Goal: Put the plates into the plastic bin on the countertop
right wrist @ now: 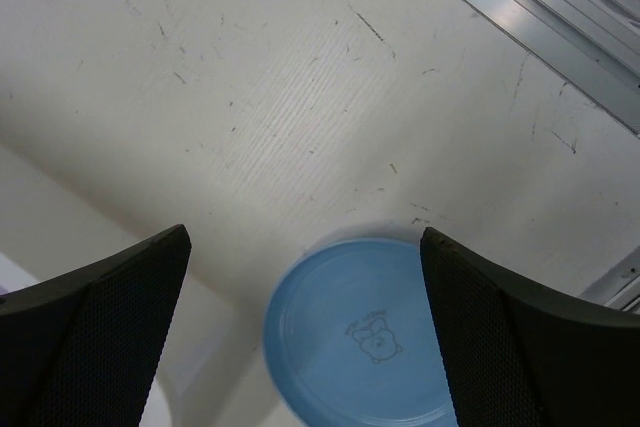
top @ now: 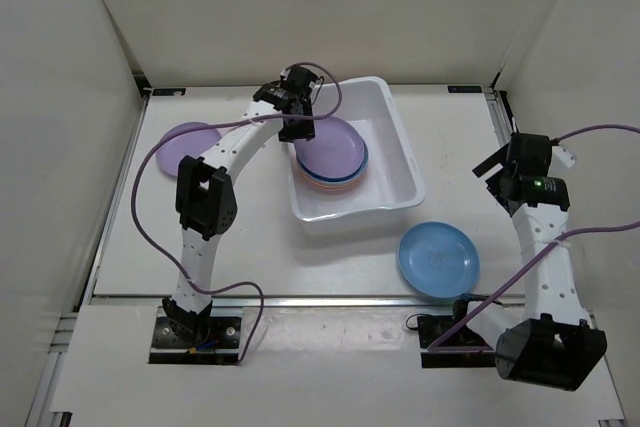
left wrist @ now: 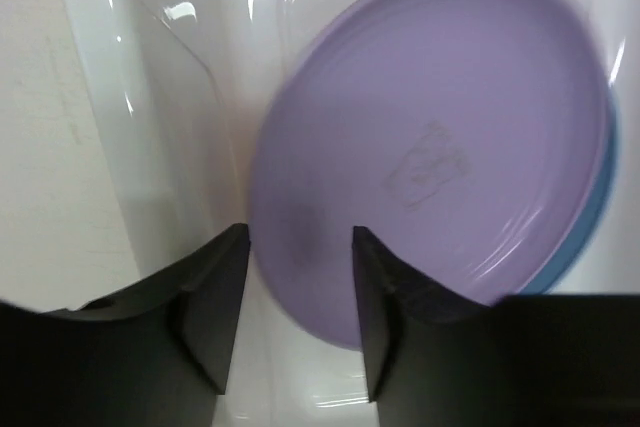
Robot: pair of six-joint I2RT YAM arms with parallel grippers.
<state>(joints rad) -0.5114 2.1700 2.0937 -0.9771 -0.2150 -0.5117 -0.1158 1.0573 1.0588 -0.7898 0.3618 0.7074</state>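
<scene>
The white plastic bin (top: 398, 152) stands at the middle back of the countertop (top: 250, 237) and holds a stack of plates. A purple plate (top: 332, 147) tops the stack, with blue and orange rims showing under it. My left gripper (top: 297, 127) hangs over the bin's left side. In the left wrist view the left gripper (left wrist: 300, 277) is open, and the near rim of the purple plate (left wrist: 440, 157) shows between its fingers, untouched by them. Another purple plate (top: 185, 142) lies at the left. My right gripper (right wrist: 305, 237) stands wide open and empty above a blue plate (right wrist: 365, 337) (top: 438, 259).
White walls close in the countertop on the left, back and right. A metal rail (right wrist: 530, 7) edges it at the front. Purple cables loop from both arms. The bin's left wall (left wrist: 170, 97) rises close beside my left fingers.
</scene>
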